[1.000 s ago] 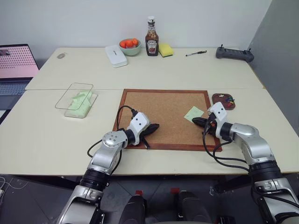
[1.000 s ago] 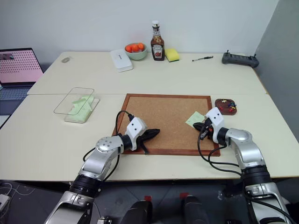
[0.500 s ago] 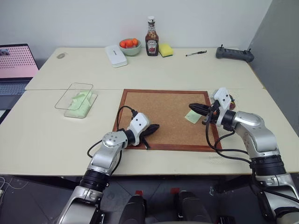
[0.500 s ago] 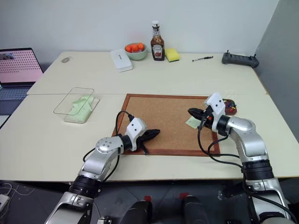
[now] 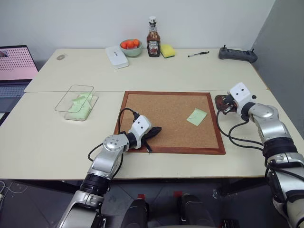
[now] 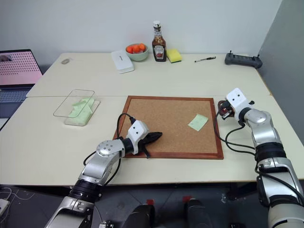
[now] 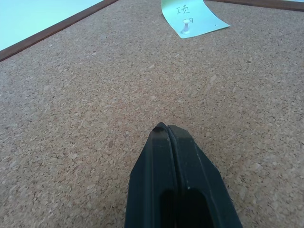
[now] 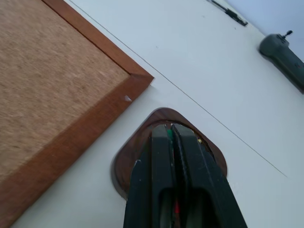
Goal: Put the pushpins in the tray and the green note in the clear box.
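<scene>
left end effector (image 5: 156, 129) closed, empty, resting on cork board (image 5: 161, 114) | green note (image 5: 196, 116) lies on board, white pin (image 7: 187, 22) through it | right end effector (image 8: 169, 133) swung from note to above tray (image 8: 137, 147), closed on green pushpin (image 8: 168, 134); drop likely next | clear box (image 5: 77, 101) far left holds green slips

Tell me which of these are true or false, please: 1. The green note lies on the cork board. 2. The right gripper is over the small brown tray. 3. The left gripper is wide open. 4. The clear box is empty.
1. True: the green note lies on the cork board.
2. True: the right gripper hangs above the tray.
3. False: the left gripper is shut.
4. False: the clear box already holds pale green paper.
</scene>
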Controlling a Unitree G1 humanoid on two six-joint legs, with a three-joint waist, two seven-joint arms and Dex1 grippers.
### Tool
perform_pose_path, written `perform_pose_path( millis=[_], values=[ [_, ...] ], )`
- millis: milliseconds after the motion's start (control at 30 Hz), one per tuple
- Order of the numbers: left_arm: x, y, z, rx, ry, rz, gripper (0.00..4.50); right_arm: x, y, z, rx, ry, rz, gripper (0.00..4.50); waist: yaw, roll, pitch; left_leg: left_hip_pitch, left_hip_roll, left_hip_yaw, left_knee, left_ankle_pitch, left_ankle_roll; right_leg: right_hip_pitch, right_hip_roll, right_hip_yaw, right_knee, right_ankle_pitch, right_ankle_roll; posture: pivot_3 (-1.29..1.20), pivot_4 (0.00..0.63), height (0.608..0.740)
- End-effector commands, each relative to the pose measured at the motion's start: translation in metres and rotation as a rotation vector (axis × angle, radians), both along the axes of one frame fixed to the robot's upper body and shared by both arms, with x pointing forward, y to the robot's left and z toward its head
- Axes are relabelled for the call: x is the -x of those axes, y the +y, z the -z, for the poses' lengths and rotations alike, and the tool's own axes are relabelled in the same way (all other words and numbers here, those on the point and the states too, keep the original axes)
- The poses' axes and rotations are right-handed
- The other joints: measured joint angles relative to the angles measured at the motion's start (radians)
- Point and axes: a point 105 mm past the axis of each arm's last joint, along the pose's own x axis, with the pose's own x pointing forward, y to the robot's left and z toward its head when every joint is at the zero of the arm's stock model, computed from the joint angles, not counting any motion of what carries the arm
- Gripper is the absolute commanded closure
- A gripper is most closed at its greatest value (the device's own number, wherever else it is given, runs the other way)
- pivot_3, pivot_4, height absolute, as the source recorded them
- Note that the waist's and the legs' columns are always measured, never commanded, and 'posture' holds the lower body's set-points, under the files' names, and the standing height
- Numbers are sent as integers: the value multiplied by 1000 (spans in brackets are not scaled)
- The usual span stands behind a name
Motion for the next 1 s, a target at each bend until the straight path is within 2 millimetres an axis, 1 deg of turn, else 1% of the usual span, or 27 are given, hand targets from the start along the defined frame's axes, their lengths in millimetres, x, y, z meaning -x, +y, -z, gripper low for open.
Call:
perform_pose_path(
  millis=[33,67,133,167,267,333,367,433,467,633,667,733,800,867,1000],
  values=[
    [14,-3,32,-58,115,24,4500,-7,-1,-9,50,-34,4,4467,0,0,0,0,0,0,0,0,0,0,0,0,0,0,0,0,150,740],
    [14,-3,32,-58,115,24,4500,-8,-1,-7,51,-30,8,4467,0,0,0,0,0,0,0,0,0,0,0,0,0,0,0,0,150,740],
    [15,-3,32,-57,116,23,4500,-9,-3,-5,58,-24,20,4032,0,0,0,0,0,0,0,0,0,0,0,0,0,0,0,0,150,740],
    [15,-3,32,-57,117,23,4500,-9,-4,-5,56,-23,22,3939,-1,0,0,0,0,0,0,0,0,0,0,0,0,0,0,0,150,740],
    [15,-3,33,-57,118,22,4500,-10,-4,-6,47,-29,26,3320,-1,0,0,0,0,0,0,0,0,0,0,0,0,0,0,0,150,740],
    [16,-3,33,-57,119,22,4500,-11,-5,-8,46,-39,31,3031,-1,0,0,0,0,0,0,0,0,0,0,0,0,0,0,0,150,740],
    [16,-3,33,-57,119,23,4500,-11,-5,-9,42,-45,34,2765,-1,0,0,0,0,0,0,0,0,0,0,0,0,0,0,0,150,740],
    [16,-4,33,-56,120,23,4500,-12,-6,-13,33,-55,36,2481,-1,0,0,0,0,0,0,0,0,0,0,0,0,0,0,0,150,740],
    [16,-4,33,-56,120,23,4500,-12,-5,-15,28,-62,36,2242,-1,0,0,0,0,0,0,0,0,0,0,0,0,0,0,0,150,740],
    [16,-5,33,-54,120,24,4500,-13,-6,-34,-23,-111,34,1152,-1,0,0,0,0,0,0,0,0,0,0,0,0,0,0,0,150,740],
    [16,-5,33,-53,120,24,4500,-13,-6,-38,-37,-118,26,902,-1,0,0,0,0,0,0,0,0,0,0,0,0,0,0,0,150,740],
    [15,-5,33,-53,121,23,4500,-9,3,-41,-97,-105,-35,526,-1,0,0,0,0,0,0,0,0,0,0,0,0,0,0,0,150,740],
    [16,-5,34,-53,123,23,4500,-2,16,-41,-148,-83,-114,526,-1,0,0,0,0,0,0,0,0,0,0,0,0,0,0,0,150,740],
    [15,-5,34,-53,124,23,4500,8,30,-36,-212,-37,-200,526,0,0,0,0,0,0,0,0,0,0,0,0,0,0,0,0,150,740],
    [15,-5,34,-54,124,24,4500,36,56,-22,-302,59,-346,526,2,1,0,0,0,-1,0,0,0,1,0,-1,0,0,0,0,150,740]
  ],
)
